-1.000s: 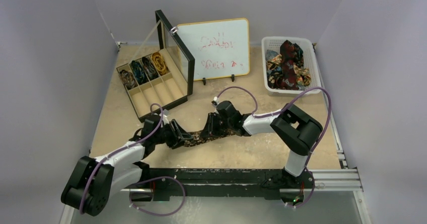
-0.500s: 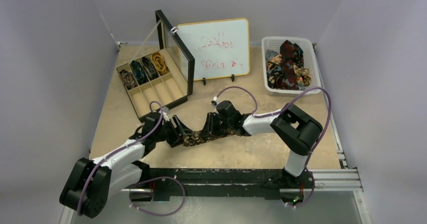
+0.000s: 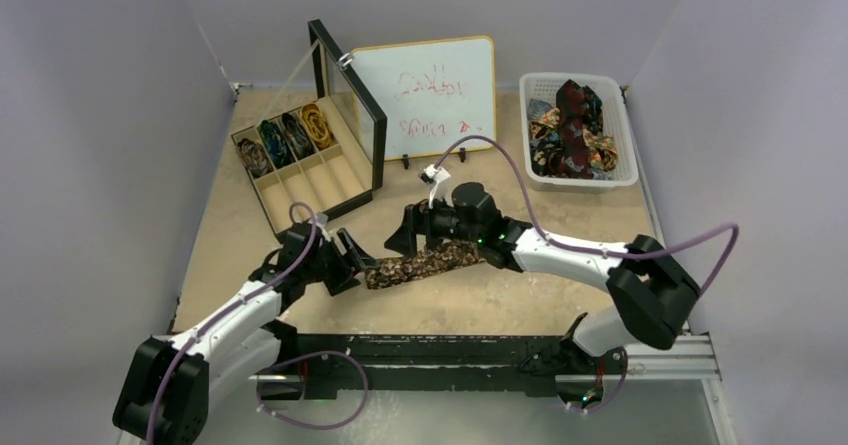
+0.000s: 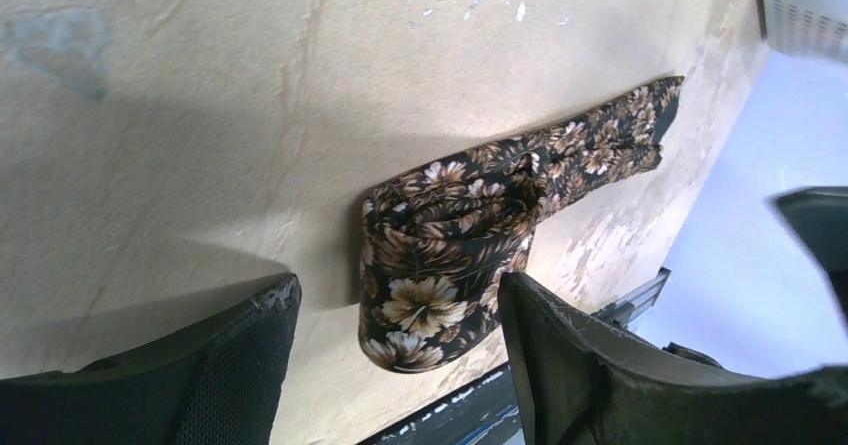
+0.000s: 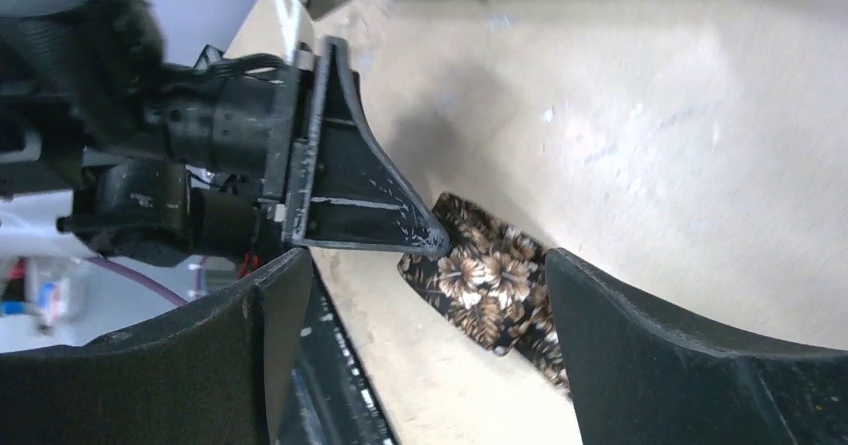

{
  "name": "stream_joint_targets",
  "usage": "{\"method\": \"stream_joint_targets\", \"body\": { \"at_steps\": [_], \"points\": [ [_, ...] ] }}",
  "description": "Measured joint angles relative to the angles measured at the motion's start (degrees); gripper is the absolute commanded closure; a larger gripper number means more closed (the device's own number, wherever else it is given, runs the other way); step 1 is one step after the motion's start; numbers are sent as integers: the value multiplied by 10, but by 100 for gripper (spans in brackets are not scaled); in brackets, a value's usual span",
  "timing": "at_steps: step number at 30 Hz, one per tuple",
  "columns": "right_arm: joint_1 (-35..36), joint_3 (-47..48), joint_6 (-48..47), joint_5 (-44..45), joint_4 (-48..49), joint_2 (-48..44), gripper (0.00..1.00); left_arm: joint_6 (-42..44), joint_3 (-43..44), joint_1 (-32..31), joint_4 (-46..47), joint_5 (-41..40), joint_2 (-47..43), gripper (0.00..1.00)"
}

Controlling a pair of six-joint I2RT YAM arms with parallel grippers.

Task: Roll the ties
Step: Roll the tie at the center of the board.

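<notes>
A brown-gold flowered tie (image 3: 430,262) lies folded double on the table between both arms. In the left wrist view its rounded folded end (image 4: 440,265) sits between the fingers of my left gripper (image 4: 395,295). Those fingers stand open, with a gap on the left side and no grip on the cloth. My right gripper (image 3: 408,233) hovers open just above and behind the tie. In the right wrist view the tie (image 5: 490,280) lies below my right gripper (image 5: 425,270), beside a left fingertip (image 5: 400,230).
An open black box (image 3: 300,170) with several rolled ties stands at the back left. A whiteboard (image 3: 430,95) leans to the right of it. At the back right a white basket (image 3: 625,160) holds loose ties. The arms' black rail (image 3: 450,350) runs along the near edge.
My right gripper has opened, let go of the tie and pulled back and up. My left gripper has opened wider around the tie's folded end. The right arm's elbow swung out to the right.
</notes>
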Motion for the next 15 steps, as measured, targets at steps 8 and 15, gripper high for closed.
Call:
{"method": "stream_joint_targets", "body": {
  "at_steps": [8, 15],
  "points": [
    [2, -49, -318, -96, 79, -49, 5, -43, 28, 0, -138, -94, -71, 24],
    [39, 23, -545, -125, 3, 62, 5, -96, 70, 0, -265, -189, -142, 22]
  ]
}}
